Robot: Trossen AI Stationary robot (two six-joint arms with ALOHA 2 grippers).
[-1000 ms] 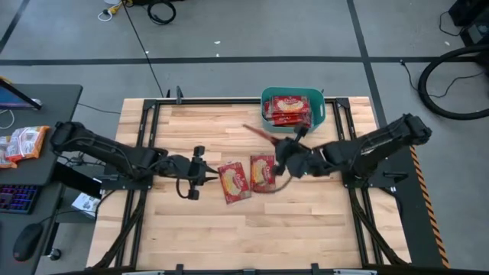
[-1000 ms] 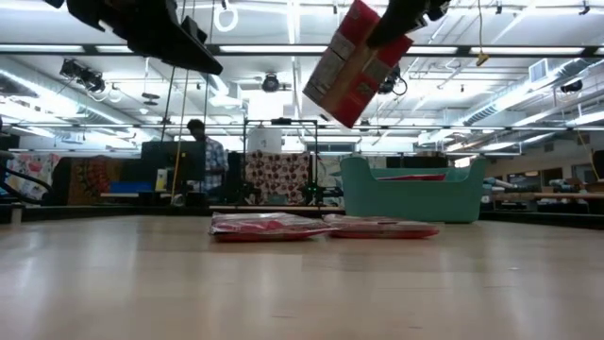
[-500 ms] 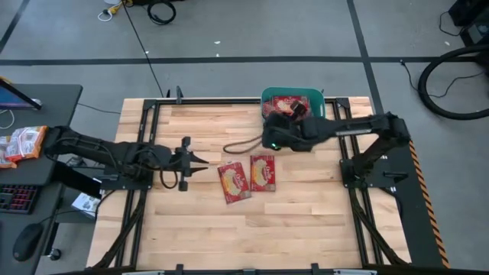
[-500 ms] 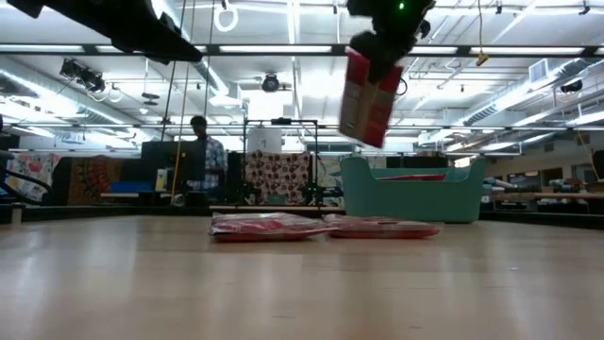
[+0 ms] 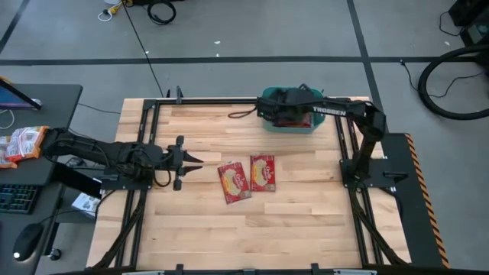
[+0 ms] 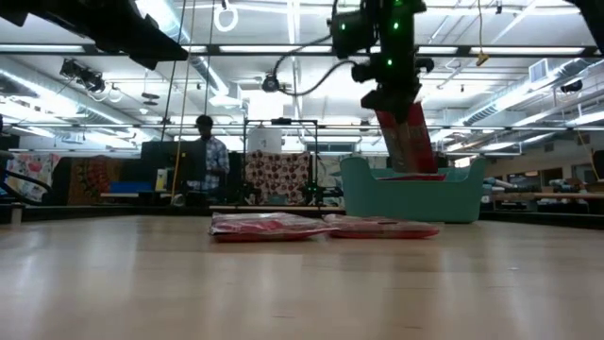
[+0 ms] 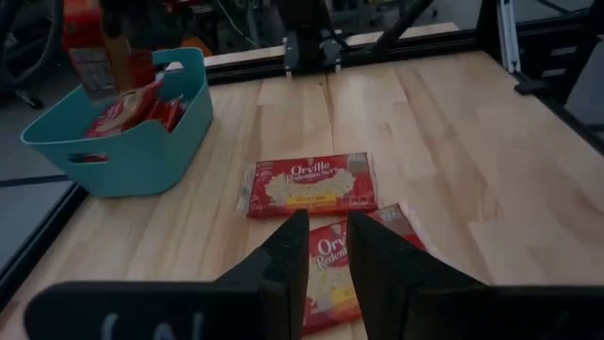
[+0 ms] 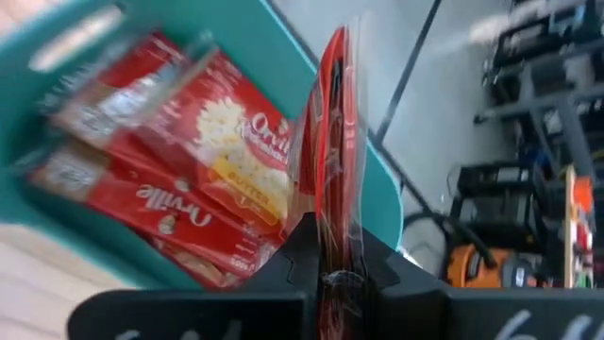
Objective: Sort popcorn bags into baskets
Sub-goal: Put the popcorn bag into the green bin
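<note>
Holding one popcorn bag (image 8: 330, 142) pinched in right gripper (image 8: 326, 269) over basket (image 7: 142, 151); several inside, two bags (image 5: 248, 177) left; left gripper (image 7: 323, 247) narrowly parted, empty.

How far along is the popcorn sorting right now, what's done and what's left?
Done: several red popcorn bags already lie in the teal basket. In hand: the right gripper is shut on another bag, hanging above the basket, not yet released. Left: two bags lie flat mid-table. The left gripper hovers beside them, holding nothing.
</note>
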